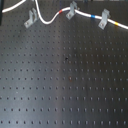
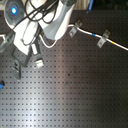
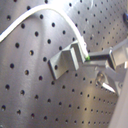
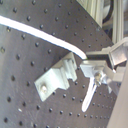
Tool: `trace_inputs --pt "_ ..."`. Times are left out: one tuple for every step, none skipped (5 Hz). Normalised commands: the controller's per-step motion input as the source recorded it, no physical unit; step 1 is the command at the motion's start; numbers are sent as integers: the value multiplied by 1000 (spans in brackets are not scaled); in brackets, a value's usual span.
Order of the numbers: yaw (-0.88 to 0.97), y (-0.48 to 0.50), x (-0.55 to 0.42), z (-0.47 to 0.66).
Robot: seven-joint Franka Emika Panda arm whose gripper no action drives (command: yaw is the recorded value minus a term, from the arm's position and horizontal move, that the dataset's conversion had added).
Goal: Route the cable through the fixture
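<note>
Holding the cable (image 4: 35, 30) pinched in closed fingers (image 4: 95, 67) just beside the fixture (image 4: 57, 75) on the bench (image 1: 65, 90); risk: cord riding over the prongs, unseated, if lowered misaligned.

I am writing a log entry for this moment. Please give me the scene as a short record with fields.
surface: black perforated board
cable: white cable with red, blue and yellow bands, along the far edge in the first exterior view
clips: three metal clips; middle clip and right clip carry the cable
left clip: left clip, cable passing beside it
gripper: gripper shut on the cable next to that clip
</note>
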Motion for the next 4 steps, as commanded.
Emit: trace_inputs --pt "383 170 -290 322" --pt "157 70 -191 406" --pt "160 57 -58 503" --pt "169 12 25 544"
